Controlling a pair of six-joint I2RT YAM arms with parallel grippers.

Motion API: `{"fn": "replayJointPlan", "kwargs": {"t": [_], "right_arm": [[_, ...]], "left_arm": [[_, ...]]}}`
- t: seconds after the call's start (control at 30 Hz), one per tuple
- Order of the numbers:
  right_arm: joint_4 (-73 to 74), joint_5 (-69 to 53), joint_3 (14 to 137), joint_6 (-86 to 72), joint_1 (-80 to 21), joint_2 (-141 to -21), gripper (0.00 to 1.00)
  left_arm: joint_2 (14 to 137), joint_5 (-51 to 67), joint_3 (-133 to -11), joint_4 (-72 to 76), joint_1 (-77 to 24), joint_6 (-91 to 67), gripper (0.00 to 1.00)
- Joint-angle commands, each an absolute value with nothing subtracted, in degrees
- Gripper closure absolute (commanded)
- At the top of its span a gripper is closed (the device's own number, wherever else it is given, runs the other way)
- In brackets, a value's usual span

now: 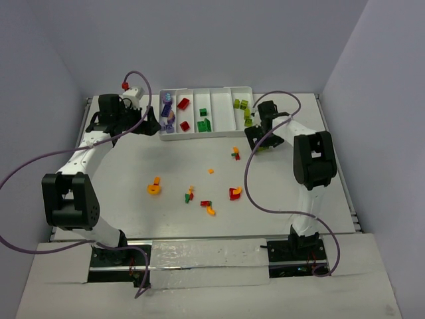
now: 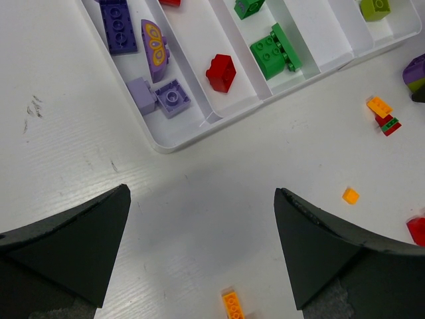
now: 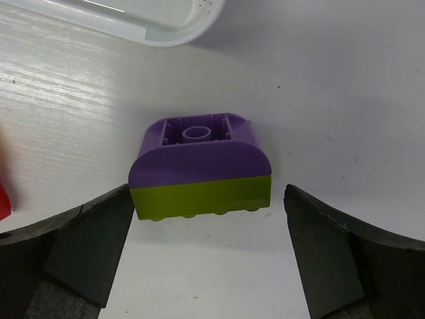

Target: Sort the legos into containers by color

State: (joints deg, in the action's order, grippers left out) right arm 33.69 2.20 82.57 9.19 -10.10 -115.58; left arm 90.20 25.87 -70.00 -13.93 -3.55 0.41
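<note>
Legos [image 1: 183, 103] are partly sorted: purple, red, green and lime pieces fill separate compartments of the white tray [image 1: 222, 109] at the far edge of the tabletop [image 1: 126, 163]; orange, red and yellow ones lie loose mid-tabletop. Left claw [image 2: 202, 246] released, empty; right claw [image 3: 209, 242] released, straddling a purple-lime brick [image 3: 199, 173].

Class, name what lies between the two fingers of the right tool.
A purple brick joined to a lime green one lies on the table between the fingers of the open right tool, touching neither; the right wrist view shows it.

Bright, even light – soft shadows, sharp focus throughout.
</note>
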Motion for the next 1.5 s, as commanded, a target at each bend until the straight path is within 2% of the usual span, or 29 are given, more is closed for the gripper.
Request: {"fn": "replayJointPlan", "kwargs": {"t": [0.0, 0.5, 0.77, 0.8, 0.9, 1.17, 1.33, 1.47], "right_arm": [[31.3, 1.1, 85.0, 10.5, -9.2, -116.6, 0.01], [30.4, -3.2, 85.0, 12.5, -9.0, -116.9, 0.13], [29.6, -4.0, 84.1, 13.3, -8.6, -116.4, 0.36], [29.5, -4.0, 83.8, 13.5, -8.6, -116.1, 0.41], [29.4, -5.0, 82.8, 14.2, -8.6, -114.9, 0.46], [28.8, -21.4, 74.2, 22.8, -8.7, -102.3, 0.47], [31.5, -31.8, 73.6, 26.1, -10.5, -95.2, 0.48], [33.6, -35.4, 74.0, 27.0, -14.5, -91.1, 0.48]], "left_arm": [[90.6, 27.7, -72.2, -13.1, -3.6, 1.0, 0.01], [91.1, 27.7, -72.6, -13.8, -3.6, 0.9, 0.01], [90.1, 30.1, -71.5, -12.8, -3.6, -2.4, 0.05], [89.9, 30.5, -71.5, -12.8, -3.6, -2.7, 0.06], [89.4, 32.1, -71.1, -12.5, -3.6, -3.5, 0.07], [85.9, 45.6, -66.7, -8.4, -4.6, -10.0, 0.13], [86.7, 50.8, -64.6, -5.8, -8.9, -18.0, 0.15], [89.0, 53.7, -64.5, -4.6, -14.6, -24.5, 0.16]]}}
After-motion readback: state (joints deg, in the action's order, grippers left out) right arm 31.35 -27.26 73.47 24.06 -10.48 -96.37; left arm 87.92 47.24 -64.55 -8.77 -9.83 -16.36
